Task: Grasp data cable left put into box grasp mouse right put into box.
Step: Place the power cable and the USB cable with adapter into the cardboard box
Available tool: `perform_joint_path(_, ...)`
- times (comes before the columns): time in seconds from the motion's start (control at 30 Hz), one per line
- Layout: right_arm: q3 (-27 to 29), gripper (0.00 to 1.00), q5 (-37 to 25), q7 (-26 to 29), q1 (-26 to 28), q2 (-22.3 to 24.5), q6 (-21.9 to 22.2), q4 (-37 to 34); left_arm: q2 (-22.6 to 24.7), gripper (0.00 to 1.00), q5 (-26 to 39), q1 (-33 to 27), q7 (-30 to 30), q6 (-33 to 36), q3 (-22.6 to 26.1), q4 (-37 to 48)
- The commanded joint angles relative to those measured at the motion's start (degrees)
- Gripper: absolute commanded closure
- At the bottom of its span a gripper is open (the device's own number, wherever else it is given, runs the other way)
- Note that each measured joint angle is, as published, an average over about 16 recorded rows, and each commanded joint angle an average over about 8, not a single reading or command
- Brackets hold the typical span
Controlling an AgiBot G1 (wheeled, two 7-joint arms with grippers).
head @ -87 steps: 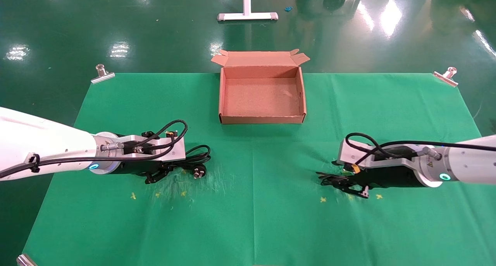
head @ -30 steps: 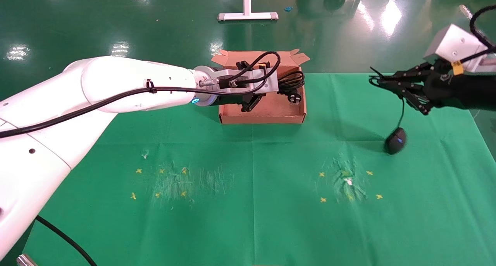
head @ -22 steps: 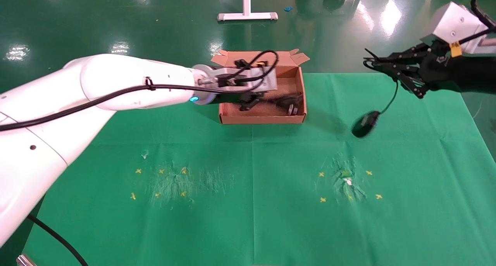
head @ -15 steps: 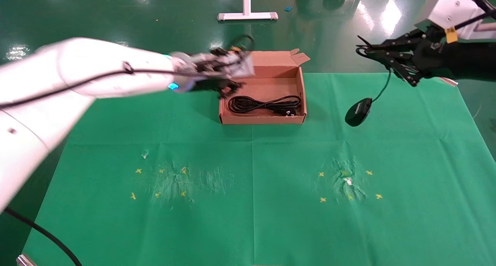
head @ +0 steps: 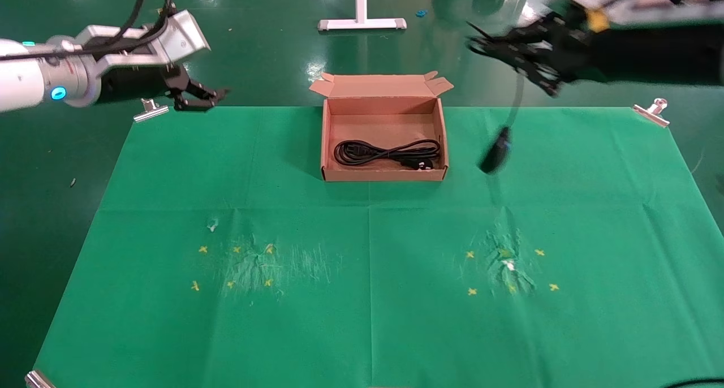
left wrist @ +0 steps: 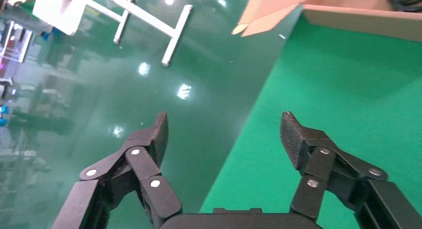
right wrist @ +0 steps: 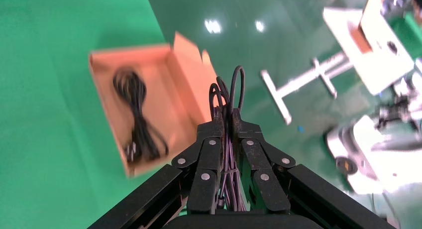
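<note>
With the data cable (head: 387, 152) lying in the box (head: 326, 145), the right gripper (head: 523, 57), clamping the cord, is dangling the mouse (head: 494, 153) just right of it; next, leftward over the box; left gripper (head: 201, 98) open, far left

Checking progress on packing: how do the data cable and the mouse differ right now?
The data cable lies coiled inside the box; the mouse hangs in the air just right of it. The cable is free, the left gripper open and away at the table's far left; the mouse dangles by its thin cord from the shut right gripper. Both are black.
</note>
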Motion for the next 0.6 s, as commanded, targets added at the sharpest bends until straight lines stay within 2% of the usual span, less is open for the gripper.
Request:
perform_joint_path(0.03,-0.3,1.0,-0.3,0.2,0.7,-1.5,0.5,0.2,-2.0,0.0,0.9,0.4,-2.0,-0.2,0.3,-3.3)
perform_joint_path(0.37,-5.7,1.0,-5.4,-1.5,4.1,-15.5,3.5,-8.2,-4.0,0.0,7.0,0.8,-11.2,-1.4,2.0,-9.8)
perform_joint_path(0.6,-8.1,1.0,-8.7,-2.3,2.4,-20.1,6.4,-13.6,-4.7,0.0,10.0,0.9,-15.3,-1.6,2.6,-12.3)
